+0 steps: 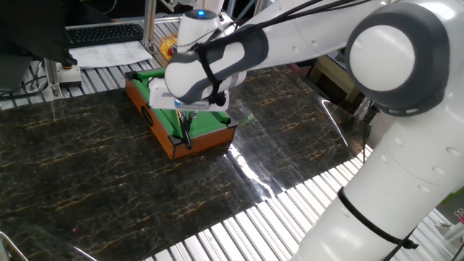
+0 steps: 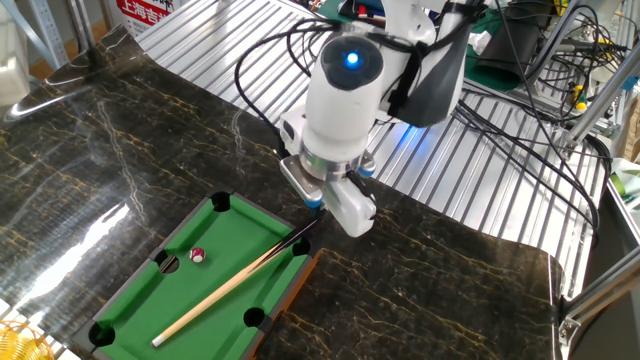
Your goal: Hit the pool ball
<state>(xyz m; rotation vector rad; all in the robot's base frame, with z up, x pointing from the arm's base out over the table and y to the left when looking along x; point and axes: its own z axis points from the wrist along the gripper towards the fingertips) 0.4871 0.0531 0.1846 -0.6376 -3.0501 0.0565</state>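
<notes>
A small green-felt pool table [image 2: 235, 240] with a brown wooden frame [image 1: 197, 143] sits on the dark marble top. The tiny red pool ball [image 2: 198, 254] lies on the felt near a side pocket; the arm hides it in the one fixed view. The tan cue stick [image 2: 230, 285] lies diagonally on the felt, its dark end [image 1: 187, 139] at the table's near corner. My gripper [image 2: 315, 203] points down just above that dark end [image 1: 187, 122]. Its fingers are shut and hold nothing.
A keyboard [image 1: 101, 32] and papers lie behind the pool table, next to a yellow bowl [image 1: 167, 47]. Slatted metal surfaces border the marble top. Cables [image 2: 520, 110] hang at the back right.
</notes>
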